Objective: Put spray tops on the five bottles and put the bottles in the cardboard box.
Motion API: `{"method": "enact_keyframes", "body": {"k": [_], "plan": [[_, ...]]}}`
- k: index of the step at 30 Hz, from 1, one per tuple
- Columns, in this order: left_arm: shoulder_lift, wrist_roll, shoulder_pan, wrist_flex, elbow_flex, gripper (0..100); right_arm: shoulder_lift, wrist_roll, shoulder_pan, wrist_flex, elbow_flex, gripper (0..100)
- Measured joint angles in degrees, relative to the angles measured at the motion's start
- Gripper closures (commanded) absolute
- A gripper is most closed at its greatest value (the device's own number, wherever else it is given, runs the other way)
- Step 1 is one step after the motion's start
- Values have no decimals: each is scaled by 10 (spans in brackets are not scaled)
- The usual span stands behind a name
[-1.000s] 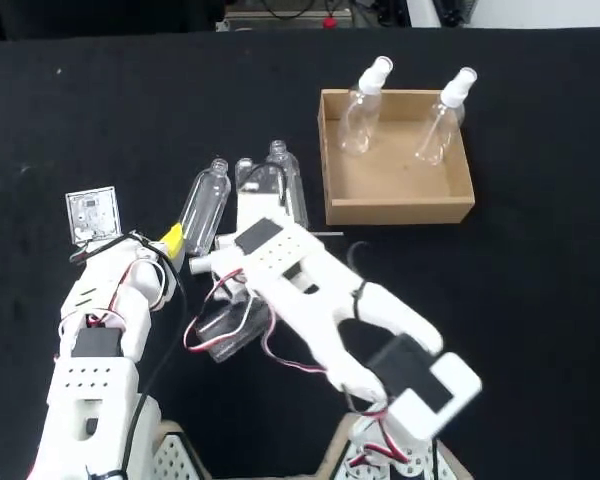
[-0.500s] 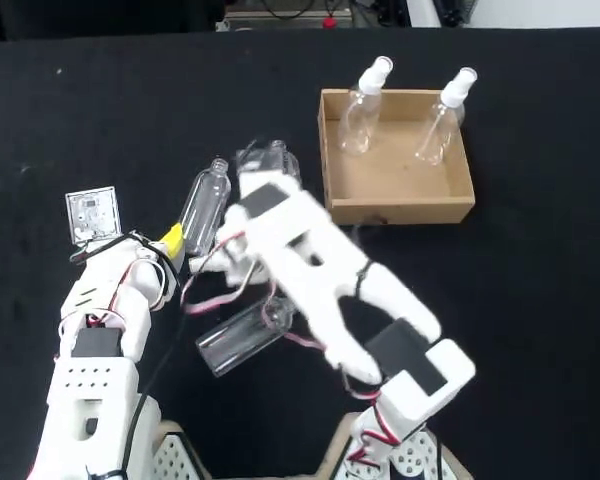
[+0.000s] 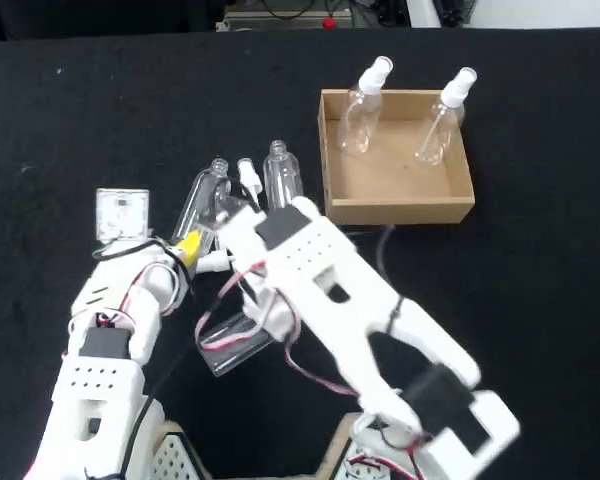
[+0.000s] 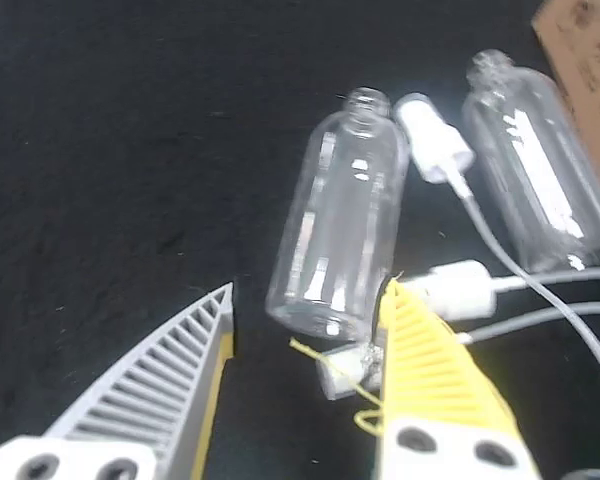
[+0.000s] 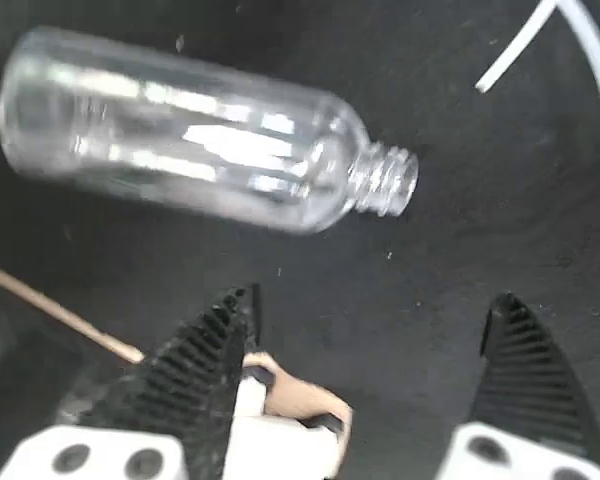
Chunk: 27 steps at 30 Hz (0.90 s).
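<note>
Two clear plastic bottles [image 3: 358,118] with white spray tops [image 3: 378,70] stand in the brown cardboard box [image 3: 395,212] near the far edge of the black cloth table [image 3: 540,300]. The left claw [image 4: 308,293], ribbed grey-and-yellow jaws apart, flanks the base of a capless round bottle [image 4: 340,225]; loose white sprayers [image 4: 432,135] with thin tubes lie beside it. The right claw [image 5: 373,298], toothed black jaws apart, hangs by another capless bottle [image 5: 180,135] near the near edge.

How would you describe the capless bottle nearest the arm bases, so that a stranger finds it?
Seen from above, find the cardboard box. Two capless bottles lie left of it; the wanted bottle lies nearer the bases, partly under the right arm. It alone lies crosswise, away from the others.
</note>
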Motion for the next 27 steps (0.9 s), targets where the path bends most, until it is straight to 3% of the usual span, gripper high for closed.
{"method": "enact_keyframes", "body": {"k": [8,12,18,27], "plan": [[4,-34,71,17,14,773,-24,48,86,-60,111,669],[4,-113,95,114,-20,773,-42,50,133,-69,142,669],[4,-156,82,304,-83,773,-137,56,149,-154,210,669],[5,-284,62,382,-84,773,-181,-47,150,-287,290,669]]}}
